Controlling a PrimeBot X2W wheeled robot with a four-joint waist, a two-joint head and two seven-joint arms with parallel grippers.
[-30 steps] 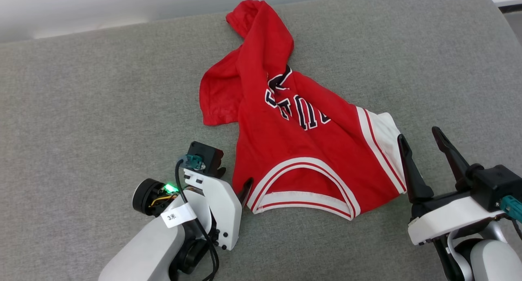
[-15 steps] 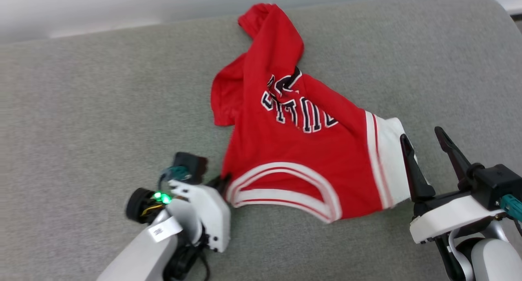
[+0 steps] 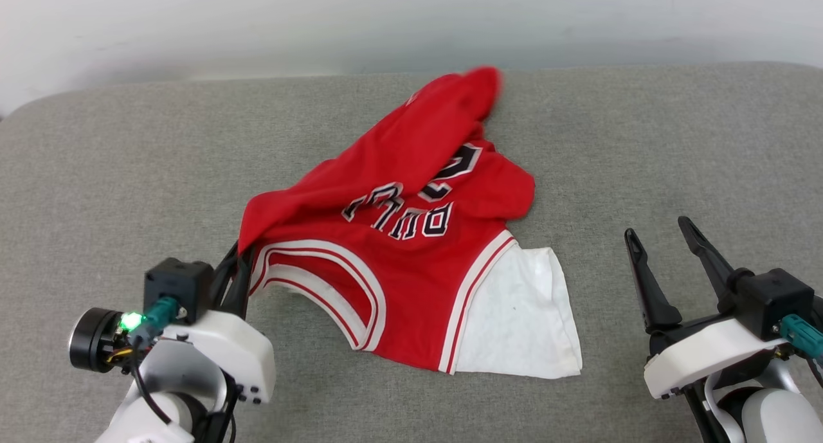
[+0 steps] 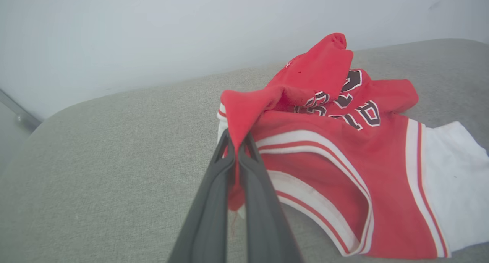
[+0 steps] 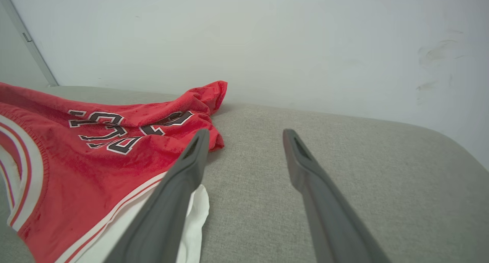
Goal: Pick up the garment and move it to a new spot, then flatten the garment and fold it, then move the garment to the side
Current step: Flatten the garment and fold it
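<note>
Left pincer [image 4: 237,141] clenched on a red fold at the garment's [image 3: 418,282] collar-side edge, that corner raised. The rest lies crumpled on the grey padded surface [image 3: 643,141] — print side up, white sleeve spread flat. Right pincer [image 3: 657,231] spread wide, empty — near the sleeve.

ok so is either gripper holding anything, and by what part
The left gripper is shut on the garment, pinching a red fold beside the striped neck trim. The right gripper is open, holding nothing.
</note>
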